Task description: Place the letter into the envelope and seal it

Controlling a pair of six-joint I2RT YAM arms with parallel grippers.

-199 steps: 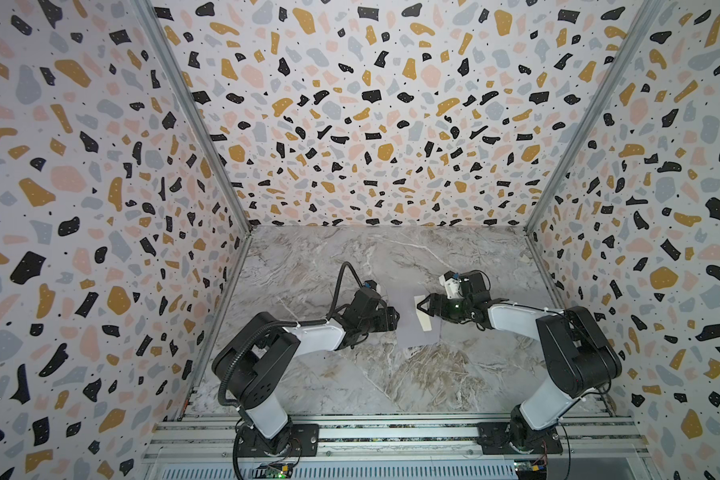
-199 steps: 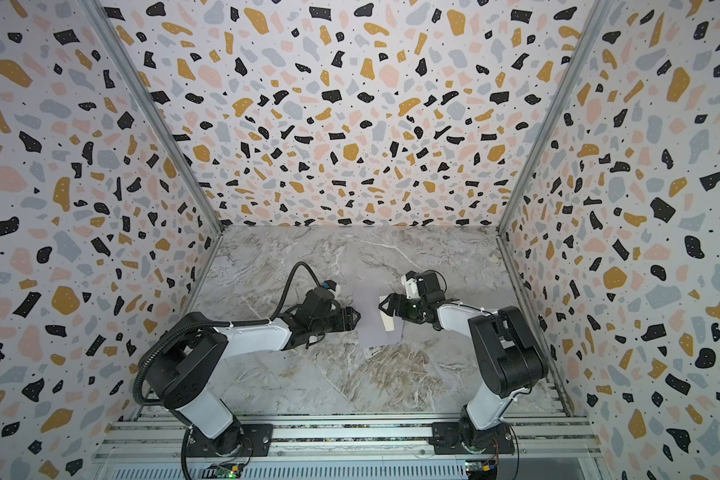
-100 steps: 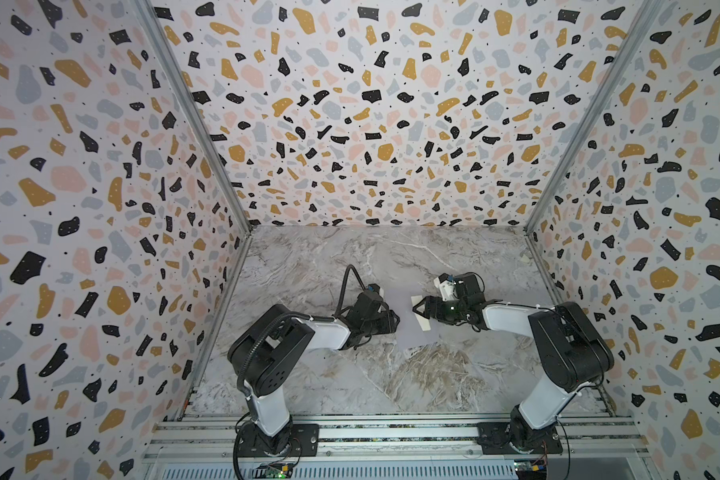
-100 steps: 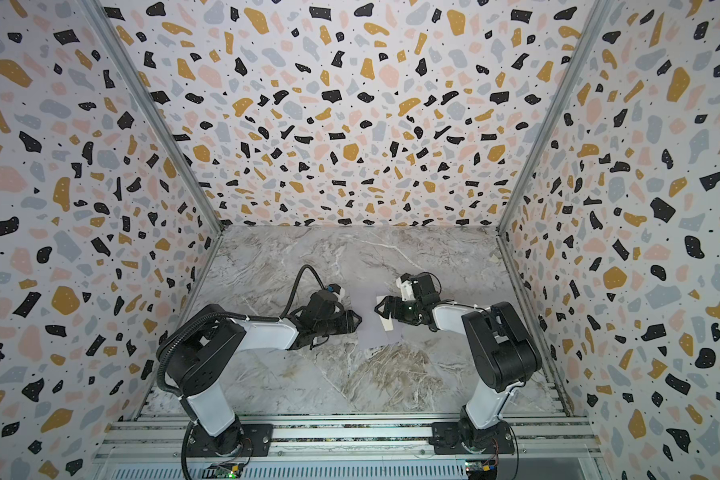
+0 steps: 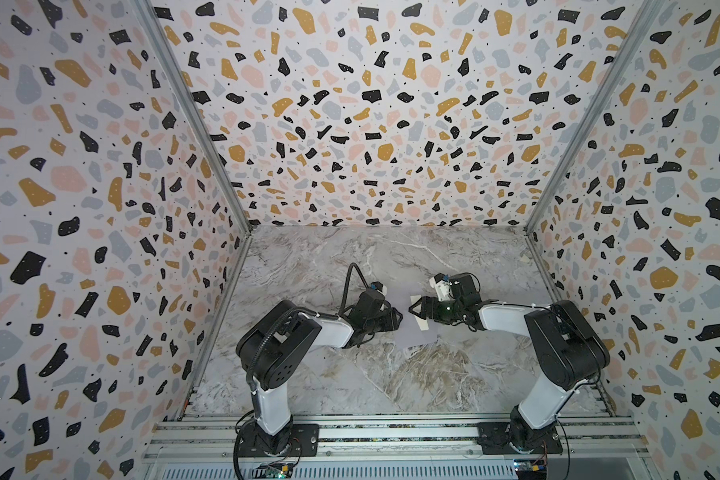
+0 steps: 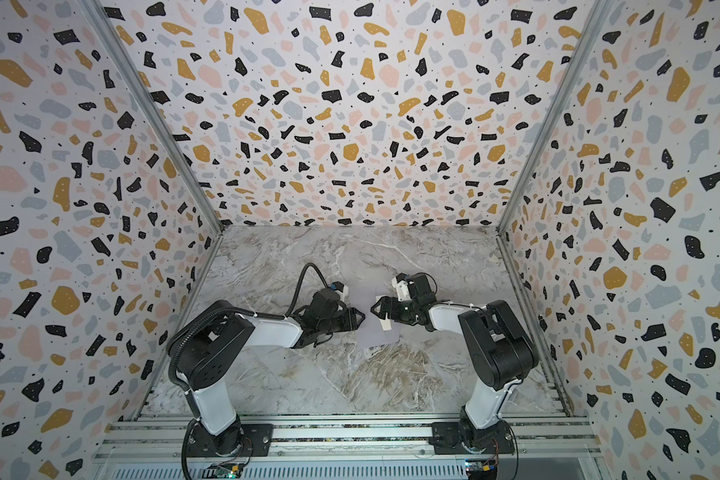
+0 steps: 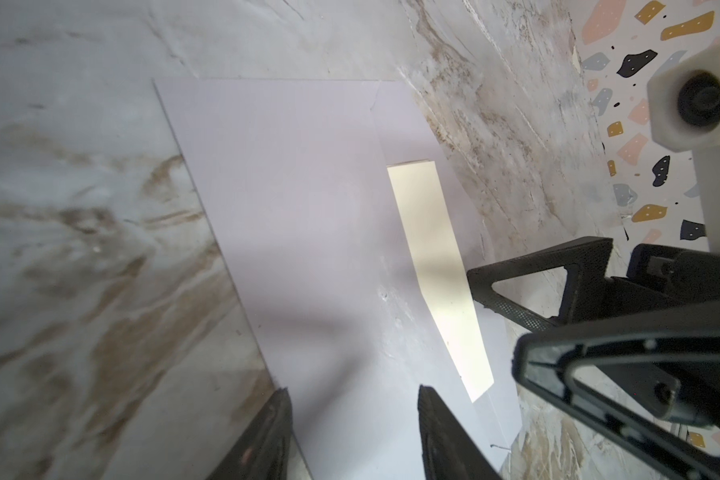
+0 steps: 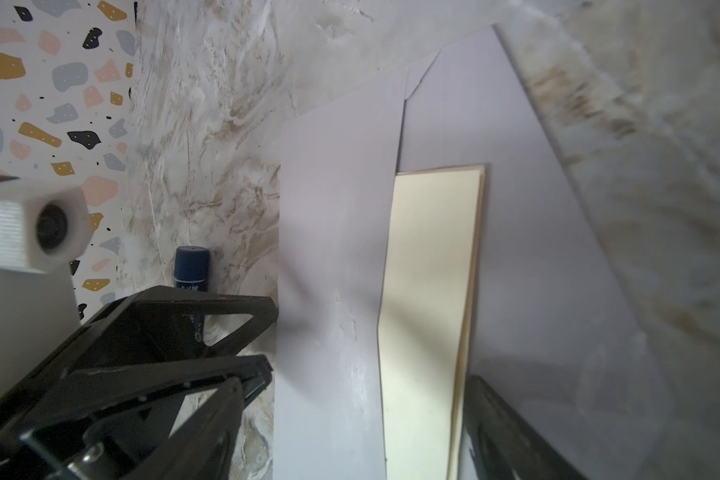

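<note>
On the bench (image 7: 80, 208), the envelope (image 7: 292, 232) lies flat, the letter (image 7: 433, 266) edge protruding; left claw (image 7: 353, 390) and right claw (image 5: 412, 311) gape empty; a blue tube (image 8: 191, 268) bears unreadable print.

The pale lavender envelope (image 7: 300, 232) lies flat on the bench (image 7: 80, 187), flap open. The cream letter (image 7: 433, 257) sits partly inside, a narrow strip showing.

The left gripper (image 8: 274, 338) and right gripper (image 7: 491, 316) had black triangular open-frame fingers (image 7: 537, 262). White shells (image 5: 504, 318) linked bulky black joints (image 5: 566, 349), and 1 black cable (image 5: 345, 286) arched off the left wrist.
</note>
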